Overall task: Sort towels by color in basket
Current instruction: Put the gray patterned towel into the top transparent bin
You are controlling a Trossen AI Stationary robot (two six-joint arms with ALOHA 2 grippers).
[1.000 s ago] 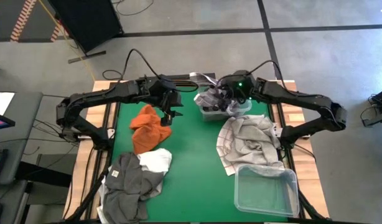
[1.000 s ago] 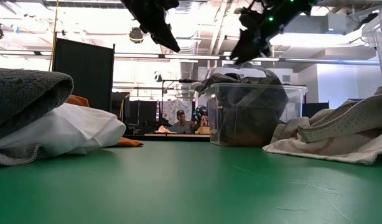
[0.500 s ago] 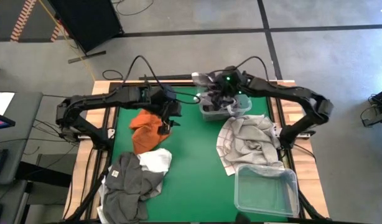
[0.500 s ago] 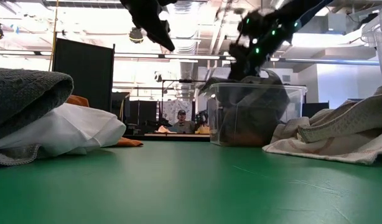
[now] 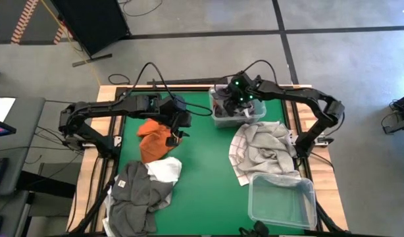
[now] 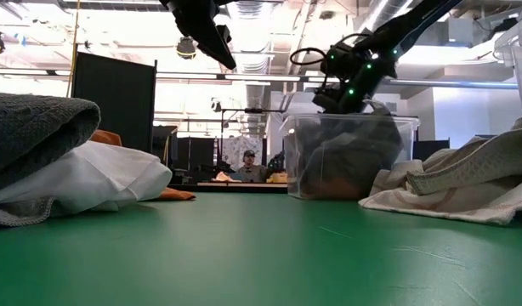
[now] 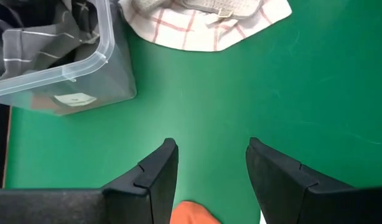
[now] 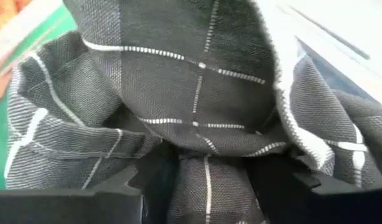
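one unreadable white label (image 7: 74,99) on the clear bin (image 7: 85,74).

Green table mat (image 5: 202,158), bordered by a wooden table edge (image 5: 80,197) on both sides. Grey concrete floor (image 5: 189,59) surrounds the table, crossed by dark seam lines. Black panel (image 5: 90,23) stands on the floor at far left; it shows again as a dark screen (image 6: 115,102) in the low view. Yellow cable (image 5: 83,56) trails over the floor beside it. Seated person (image 6: 246,166) far behind the table, small in the low view, at a bench. Overhead pipes and ceiling lights (image 6: 269,25) run across the room.
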